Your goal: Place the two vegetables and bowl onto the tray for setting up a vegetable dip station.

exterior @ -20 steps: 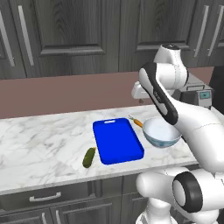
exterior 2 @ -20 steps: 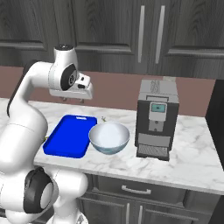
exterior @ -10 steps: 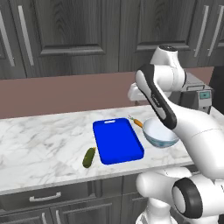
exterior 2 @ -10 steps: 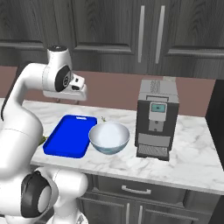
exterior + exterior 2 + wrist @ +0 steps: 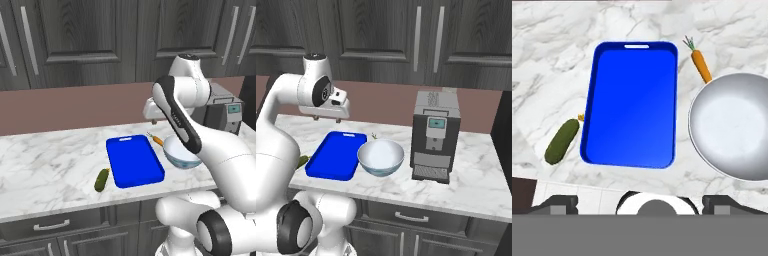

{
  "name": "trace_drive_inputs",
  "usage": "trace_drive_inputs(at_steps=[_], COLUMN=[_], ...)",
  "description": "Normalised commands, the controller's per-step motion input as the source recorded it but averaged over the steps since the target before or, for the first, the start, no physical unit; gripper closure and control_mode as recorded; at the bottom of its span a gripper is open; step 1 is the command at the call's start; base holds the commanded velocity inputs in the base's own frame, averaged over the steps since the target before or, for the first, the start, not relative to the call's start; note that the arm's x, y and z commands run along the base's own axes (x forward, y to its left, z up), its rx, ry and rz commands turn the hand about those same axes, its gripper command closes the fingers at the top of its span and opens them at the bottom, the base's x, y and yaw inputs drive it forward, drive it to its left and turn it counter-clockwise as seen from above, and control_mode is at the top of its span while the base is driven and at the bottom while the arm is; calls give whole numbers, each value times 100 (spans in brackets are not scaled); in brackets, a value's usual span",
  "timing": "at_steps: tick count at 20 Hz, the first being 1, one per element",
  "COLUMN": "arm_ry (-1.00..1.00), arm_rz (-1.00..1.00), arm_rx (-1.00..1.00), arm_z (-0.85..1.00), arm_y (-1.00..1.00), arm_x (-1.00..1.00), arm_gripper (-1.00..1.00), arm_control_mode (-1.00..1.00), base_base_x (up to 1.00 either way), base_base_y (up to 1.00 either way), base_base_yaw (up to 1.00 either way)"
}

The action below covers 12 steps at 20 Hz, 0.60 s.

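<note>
**Blue tray bare; all three items on the counter, gripper high above and holding nothing**

Marble counter carries every task item. The tray lies flat with its slot handle toward the back wall, and nothing rests on it. The cucumber lies on the marble just off the tray's left front corner, close to it but apart. The carrot lies beside the tray's right rear corner, its green tip toward the wall and its orange end reaching the rim of the bowl. The bowl stands upright just right of the tray, near it without overlapping.

The gripper hangs well above the front part of the tray, pointing down, clear of everything. Its jaws are spread wide with nothing between them; the two finger tips stand far apart at the bottom of the hand view.

Differences between views: the hand view looks straight down and shows the gaps between tray, cucumber, carrot and bowl plainly. The right base view shows the coffee machine in full, to the right of the bowl; there the arm hides part of the cucumber and the bowl hides nearly all of the carrot. The left base view shows both vegetables unobstructed, but the arm covers part of the bowl.
</note>
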Motion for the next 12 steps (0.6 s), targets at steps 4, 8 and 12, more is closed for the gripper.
trace_drive_inputs(at_steps=[4,8,12], arm_ry=[11,2,0], arm_rz=[0,0,0], arm_rx=[0,-1,-3], arm_z=[-15,-14,-15], arm_y=[1,-2,-10], arm_x=[-17,-18,-29], arm_gripper=[-100,-100,-100], arm_control_mode=[-100,-100,-100], base_base_x=[0,0,0], base_base_y=[0,0,0], base_base_yaw=[0,0,0])
